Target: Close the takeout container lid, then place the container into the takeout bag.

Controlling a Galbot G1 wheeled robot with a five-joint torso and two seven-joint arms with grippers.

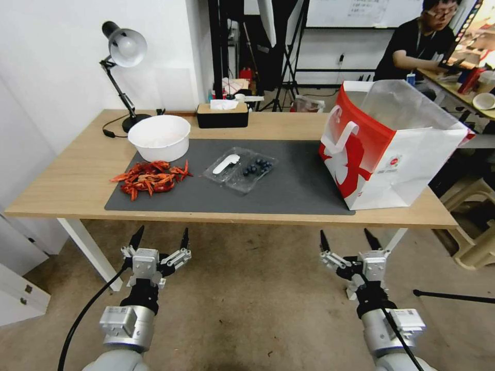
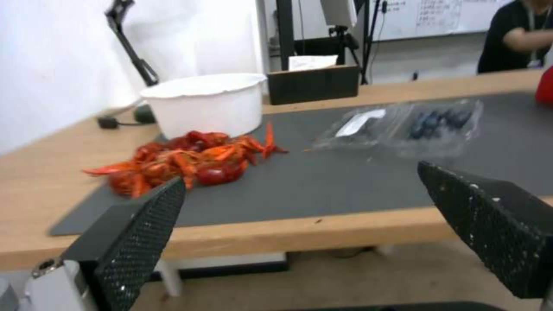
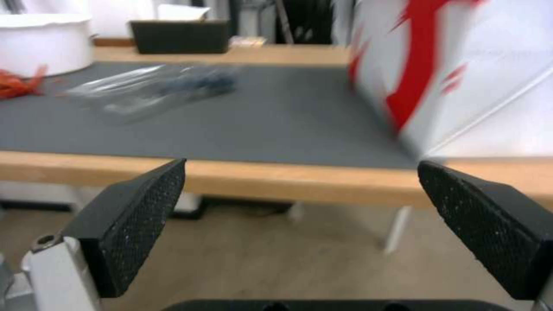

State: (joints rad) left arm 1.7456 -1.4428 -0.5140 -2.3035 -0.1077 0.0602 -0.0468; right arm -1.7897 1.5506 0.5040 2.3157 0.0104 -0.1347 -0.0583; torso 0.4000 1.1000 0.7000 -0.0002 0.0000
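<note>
The takeout container [image 1: 240, 169] lies open and flat on the grey mat [image 1: 289, 190], its berries in the half nearer the takeout bag [image 1: 384, 154]. The lid [image 1: 225, 165], white label up, is the half nearer the white bowl [image 1: 159, 137]. The bag stands upright at the mat's edge, well apart from the container. A heap of red crayfish [image 1: 150, 179] lies on the container's other side. Left gripper [image 1: 160, 239] and right gripper [image 1: 349, 240] hang before the surface [image 1: 67, 180], short of its near edge, fingers spread wide, holding nothing.
</note>
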